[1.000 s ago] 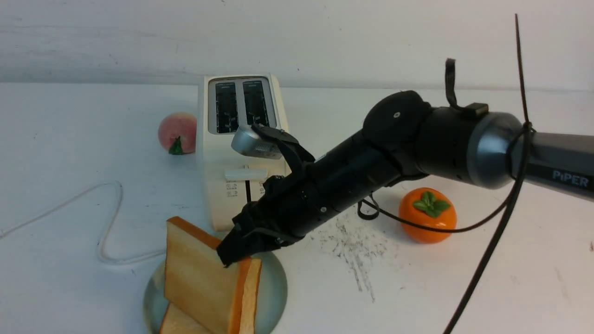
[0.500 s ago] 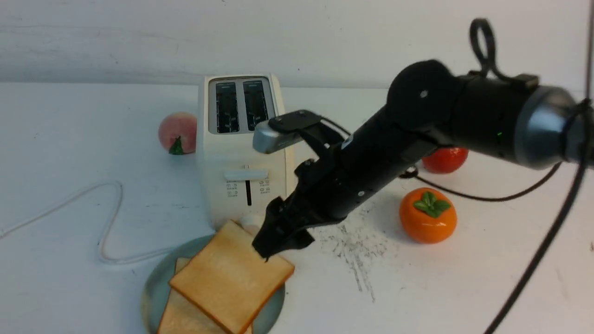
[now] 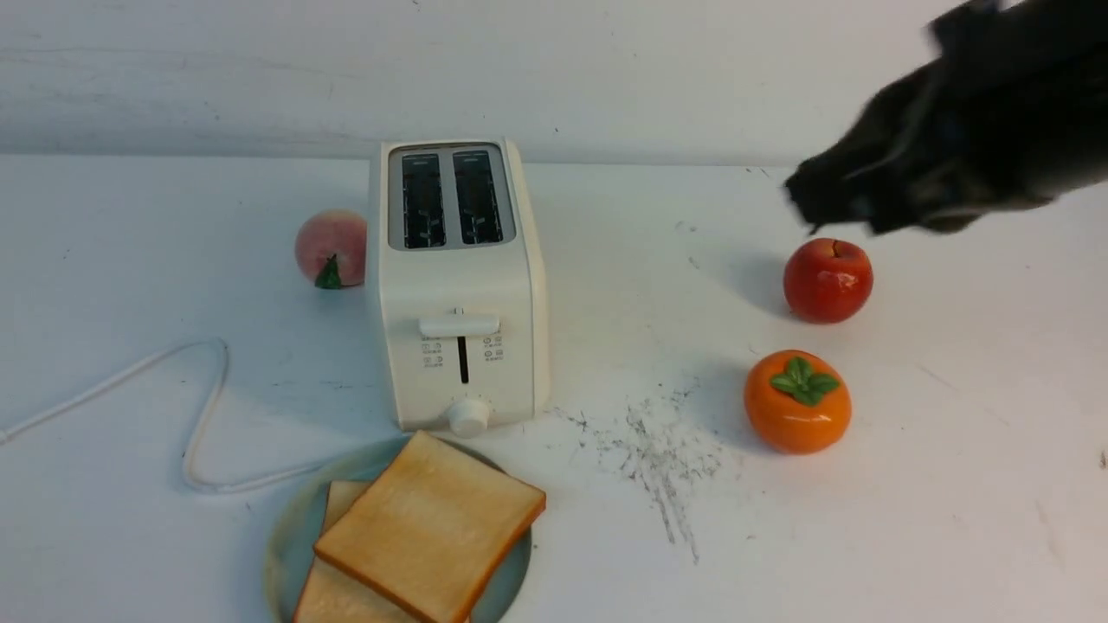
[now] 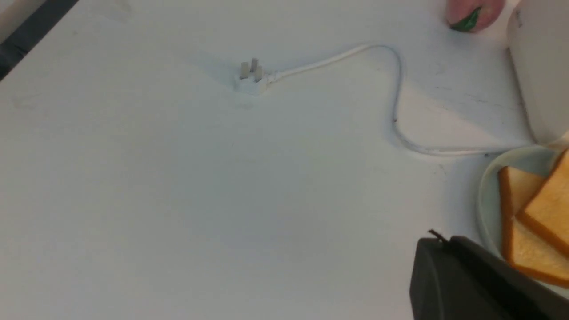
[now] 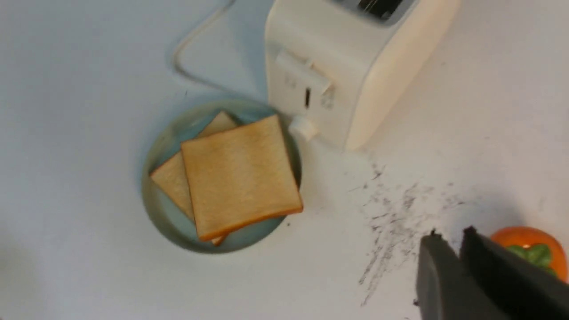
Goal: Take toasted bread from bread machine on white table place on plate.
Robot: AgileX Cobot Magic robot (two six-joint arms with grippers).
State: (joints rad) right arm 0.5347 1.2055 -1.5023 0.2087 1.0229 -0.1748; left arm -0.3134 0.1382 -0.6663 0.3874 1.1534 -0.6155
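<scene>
The toasted bread (image 3: 430, 525) is lying stacked on the plate (image 3: 290, 554), just before the bread machine (image 3: 456, 285); the peach (image 3: 331, 247) is sitting at its left, the apple (image 3: 828, 281) and persimmon (image 3: 797, 402) well off right.

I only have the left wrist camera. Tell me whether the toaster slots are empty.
Observer: The front view shows both slots of the bread machine empty.
Operator: Report where the right arm is.
Observer: The right gripper is a blur raised above a red apple, well off to the right of the plate.
Operator: Check how the bread sits beyond my frame edge.
Observer: In the right wrist view, the top slice lies flat across the lower slice, with one corner poking slightly past the plate's rim.
</scene>
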